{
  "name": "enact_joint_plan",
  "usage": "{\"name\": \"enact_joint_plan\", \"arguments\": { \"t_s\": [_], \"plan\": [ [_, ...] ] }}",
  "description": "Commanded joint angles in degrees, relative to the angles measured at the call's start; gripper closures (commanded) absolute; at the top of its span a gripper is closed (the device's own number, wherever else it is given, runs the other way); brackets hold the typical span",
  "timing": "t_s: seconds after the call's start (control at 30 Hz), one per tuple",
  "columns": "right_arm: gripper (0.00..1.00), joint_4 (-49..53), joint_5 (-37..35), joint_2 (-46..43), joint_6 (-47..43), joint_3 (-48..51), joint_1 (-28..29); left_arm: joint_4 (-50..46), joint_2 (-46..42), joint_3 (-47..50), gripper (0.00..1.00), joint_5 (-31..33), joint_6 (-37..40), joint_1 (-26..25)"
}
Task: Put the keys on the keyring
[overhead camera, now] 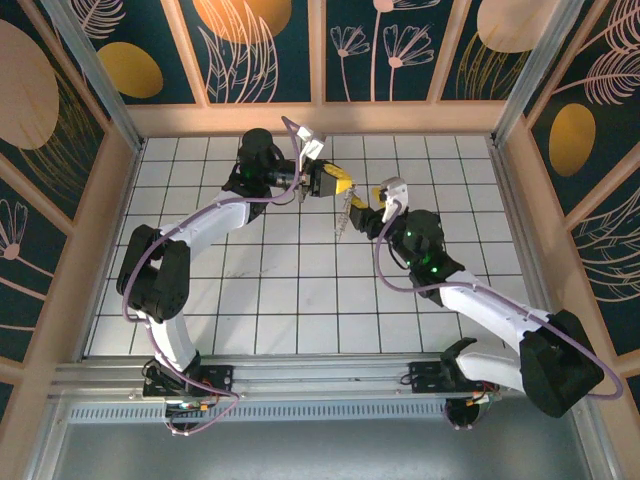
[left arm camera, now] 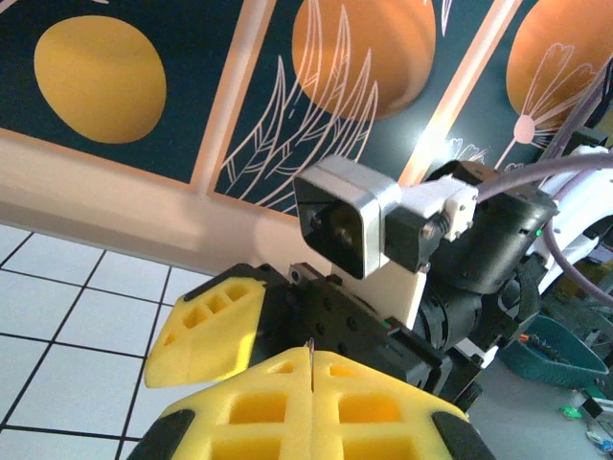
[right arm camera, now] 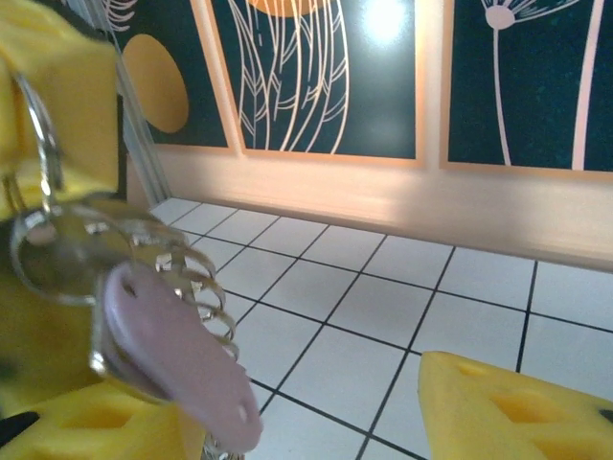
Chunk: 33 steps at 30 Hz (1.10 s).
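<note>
Key [right arm camera: 177, 359] is tiny, light and slippery, so grab its flat pink head at lower left. Left claw [left arm camera: 311, 362] pinches the thin keyring [right arm camera: 43, 144] tight. Right claw [right arm camera: 287, 407] is open and holds nothing.

Close in front of my pincer [right arm camera: 311, 422], its jaws standing apart, hangs the key [right arm camera: 177, 359], its lilac-pink head blurred and tilted down to the right. Above it the silver keyring [right arm camera: 38, 144] loops up against a yellow pad [right arm camera: 67, 77] at the upper left, and a bumpy coiled strip [right arm camera: 206, 297] lies just beside the key's head. One yellow finger [right arm camera: 517, 407] sits at lower right, well apart from the key; the other is low on the left, behind it. Beyond are a white tiled floor [right arm camera: 383, 287], a pale skirting [right arm camera: 383, 192] and dark panels [right arm camera: 316, 67] with line-drawn leaves and an orange disc [right arm camera: 158, 81].
</note>
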State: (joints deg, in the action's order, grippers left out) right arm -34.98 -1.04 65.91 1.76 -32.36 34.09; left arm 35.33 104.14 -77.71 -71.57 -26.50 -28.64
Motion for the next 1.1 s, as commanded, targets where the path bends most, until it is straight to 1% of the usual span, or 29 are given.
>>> {"name": "enact_joint_plan", "arguments": {
  "t_s": [0.0, 0.13, 0.3, 0.6, 0.73, 1.07],
  "plan": [
    [0.4, -5.1, -5.3, -1.0, -2.5, 2.6, 1.5, 0.4, -2.0, -1.9, 1.0, -1.1, 1.5, -0.4],
    [0.39, -9.3, -10.4, -1.2, -4.3, 4.9, 2.8, 0.1, -2.0, -1.8, 1.0, -1.2, 1.6, -0.4],
    [0.39, -12.6, -12.8, -1.4, -5.3, 5.8, 3.0, 0.0, -2.0, -1.7, 1.0, -1.2, 1.7, -0.4],
    [0.39, -12.5, -10.3, -0.9, -6.4, 3.8, 3.3, -0.1, -1.9, -1.7, 1.0, -1.1, 1.9, -0.4],
    [0.39, -11.4, -7.9, -0.9, -6.5, 3.2, 3.6, -0.1, -1.9, -1.7, 1.0, -1.1, 1.8, -0.4],
    [0.4, -10.6, -7.4, -0.8, -7.6, 2.5, 4.9, -0.1, -1.8, -1.7, 1.0, -1.2, 2.0, -0.4]
  ]
}}
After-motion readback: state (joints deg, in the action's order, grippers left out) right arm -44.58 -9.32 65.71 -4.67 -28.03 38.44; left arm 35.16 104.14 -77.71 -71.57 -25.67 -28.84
